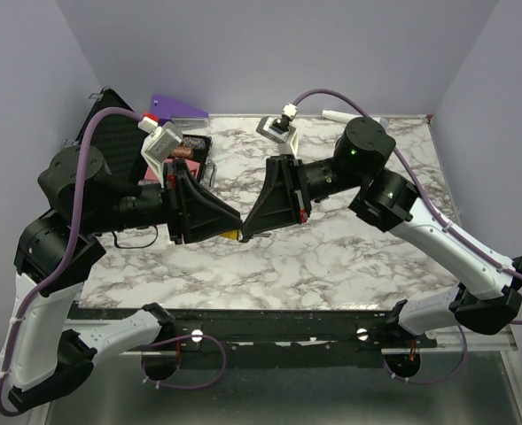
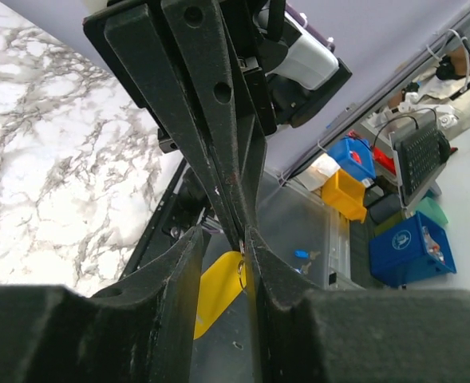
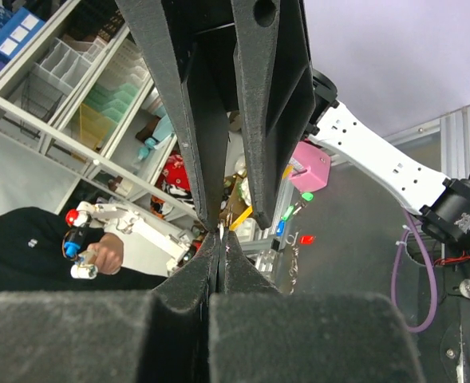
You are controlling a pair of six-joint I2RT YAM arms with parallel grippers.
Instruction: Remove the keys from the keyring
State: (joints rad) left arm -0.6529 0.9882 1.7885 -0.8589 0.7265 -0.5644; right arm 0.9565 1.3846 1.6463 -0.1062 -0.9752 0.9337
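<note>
Both claws (image 1: 240, 223) meet at a keyring with a yellow tag (image 2: 219, 289).

White arm links, black joints, purple cables, green LEDs; black wedge-shaped jaws, red screws.

Light is even and bright in the top external view, coming from above. The marble counter (image 1: 331, 257) shows no hard glare, only soft, short shadows under the two arms. The purple walls look flat and evenly lit. Focus is sharp across that view, with slight bending of straight lines toward the corners.

In the left wrist view the near foam pads of the left end effector (image 2: 243, 239) are dark and blurred along the bottom edge; the background bins are crisp. The right wrist view is the same: the right end effector (image 3: 219, 233) is underexposed, its near pads soft, the distant shelves bright.
</note>
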